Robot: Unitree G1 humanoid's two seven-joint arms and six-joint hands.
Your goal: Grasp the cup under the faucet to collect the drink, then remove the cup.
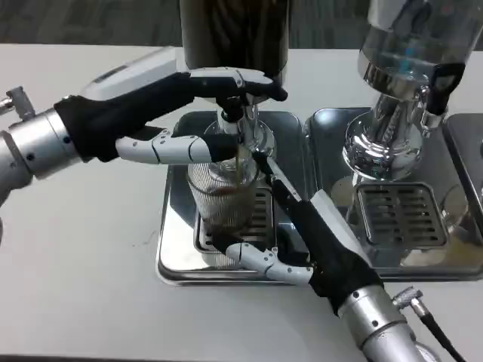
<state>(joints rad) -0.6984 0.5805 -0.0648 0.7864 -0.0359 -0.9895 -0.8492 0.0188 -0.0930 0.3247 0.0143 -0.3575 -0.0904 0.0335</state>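
Note:
A clear ribbed cup (224, 197), part full of brown drink, is held above the drain grate (262, 215) under the faucet (240, 130) of the dark dispenser (234, 34). A thin brown stream falls into the cup. My right hand (306, 234) wraps the cup from the right, one finger up along its side and another curled around its base. My left hand (170, 113) reaches in from the left, its upper fingers pressing on the faucet lever (249, 87) and a lower finger lying just above the cup's rim.
The cup's steel drip tray (175, 249) sits on the white table (83, 264). A second dispenser (404, 90) with clear liquid stands at the right over its own tray (396, 215). A cable plug (411, 298) juts from my right forearm.

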